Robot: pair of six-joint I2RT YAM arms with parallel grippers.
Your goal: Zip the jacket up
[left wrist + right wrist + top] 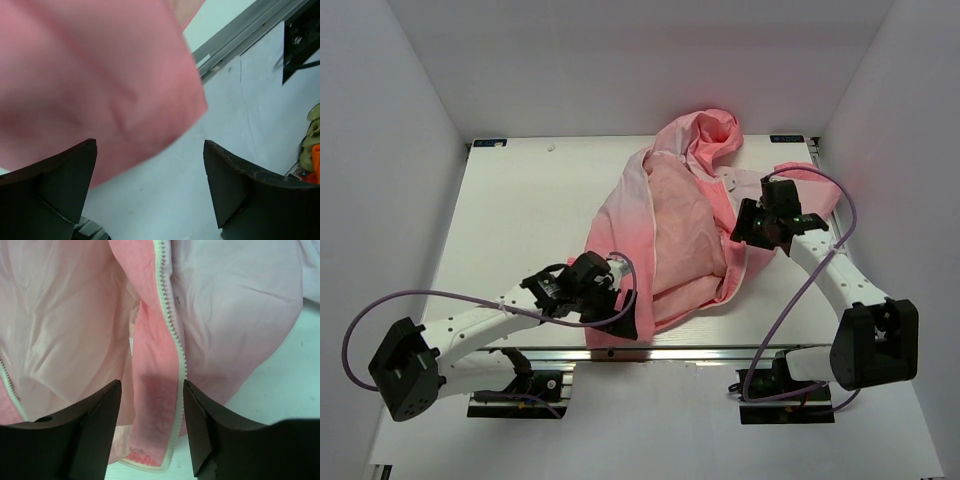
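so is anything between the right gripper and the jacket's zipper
Nothing visible. In the right wrist view the right gripper is open directly over the jacket, and the white zipper runs uncovered between its fingers.

I see a white table (520,210) enclosed by plain white walls (380,150) on three sides. An aluminium rail (720,353) runs along its near edge. Lighting is even.

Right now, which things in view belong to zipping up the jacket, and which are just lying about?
For the job: jacket; white zipper; left gripper; right gripper.

Lying about: small white bit at the table's far edge; green and orange items off the table.
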